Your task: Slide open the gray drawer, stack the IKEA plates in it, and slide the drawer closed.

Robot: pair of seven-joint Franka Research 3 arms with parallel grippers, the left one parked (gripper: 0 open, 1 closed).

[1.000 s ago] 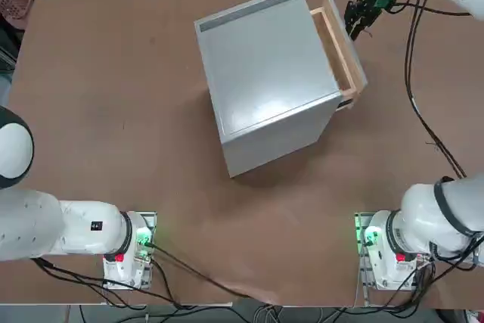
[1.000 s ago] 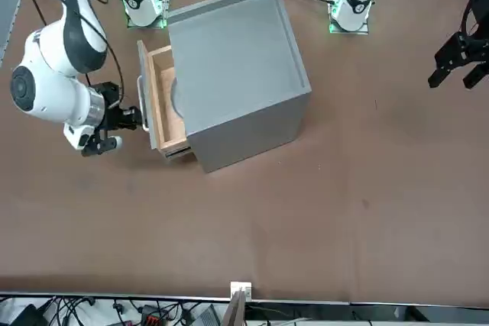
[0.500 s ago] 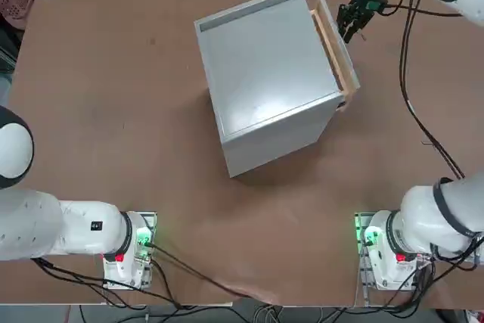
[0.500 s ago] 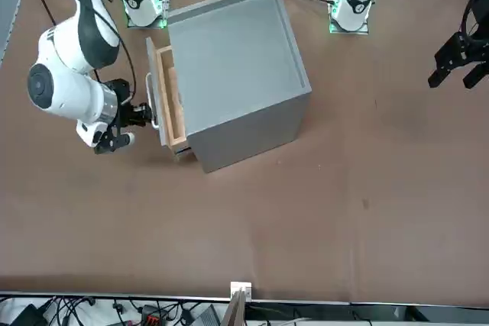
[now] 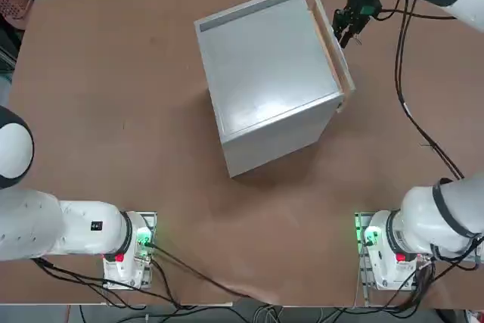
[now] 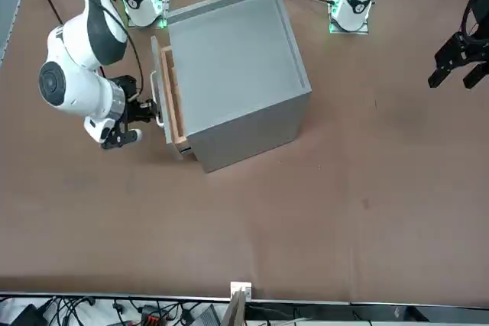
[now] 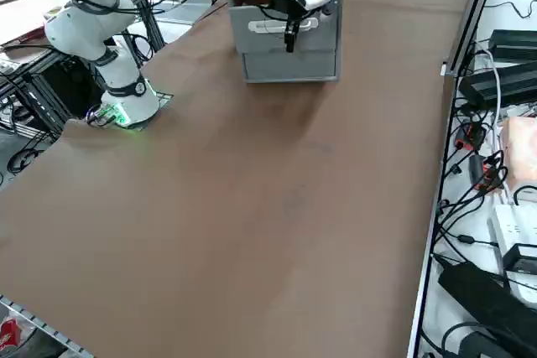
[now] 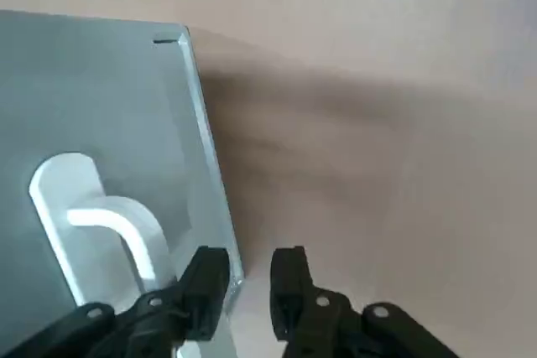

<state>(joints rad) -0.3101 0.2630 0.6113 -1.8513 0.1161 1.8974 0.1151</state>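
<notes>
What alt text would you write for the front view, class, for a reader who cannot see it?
The right gripper presses against the front of the gray drawer, which stands slightly open from the gray cabinet on a brown table. No plates are visible.

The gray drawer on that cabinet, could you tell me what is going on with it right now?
The right gripper is at the front of the gray drawer, by its pale handle, pushing it into the big gray cabinet. Over the last second the drawer has slid most of the way in; only a narrow strip of its wood side sticks out. No plates are visible on the table.
</notes>
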